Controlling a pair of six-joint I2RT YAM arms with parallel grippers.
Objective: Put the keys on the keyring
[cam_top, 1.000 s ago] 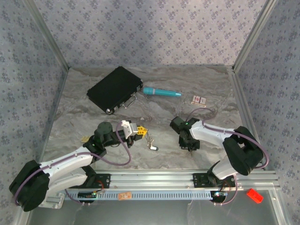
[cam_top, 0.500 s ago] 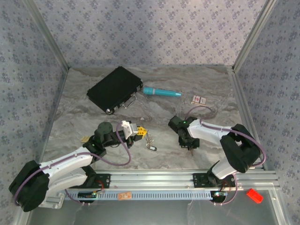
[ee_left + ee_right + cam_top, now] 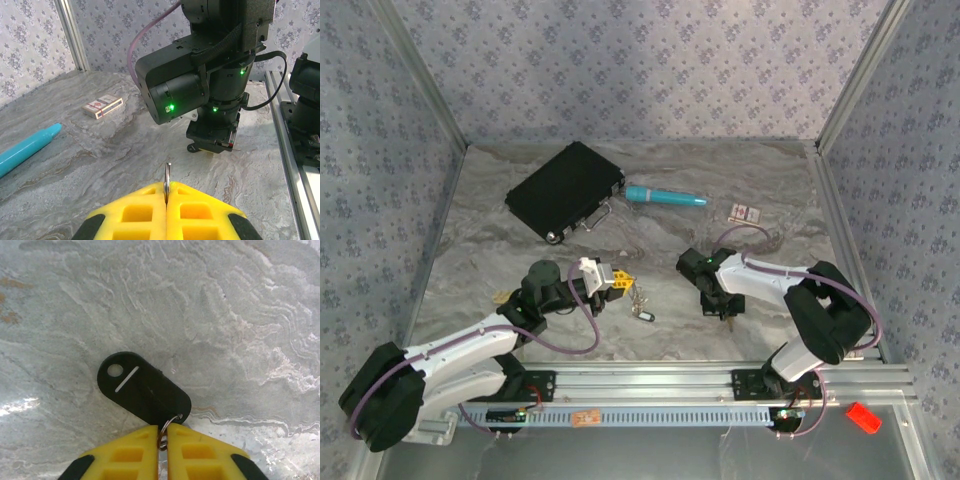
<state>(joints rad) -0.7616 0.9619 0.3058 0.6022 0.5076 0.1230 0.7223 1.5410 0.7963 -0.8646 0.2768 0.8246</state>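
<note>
Clamping thin keyring (image 3: 168, 176) edge-on with left gripper (image 3: 167, 192). Closing on small ring at end of dark key (image 3: 142, 390) tag, flat on table (image 3: 225, 315), with right gripper (image 3: 163, 430).

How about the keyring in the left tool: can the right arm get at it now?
Probably yes. Bare table lies between the right tool and the keyring pinched in the left tool, though the right tool is closing on the dark key tag's ring.

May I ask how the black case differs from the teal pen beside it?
The black case is flat, rectangular and much bigger; the teal pen is slim and round. The case has a metal handle; the pen has none. Both lie at the far end of the table.
</note>
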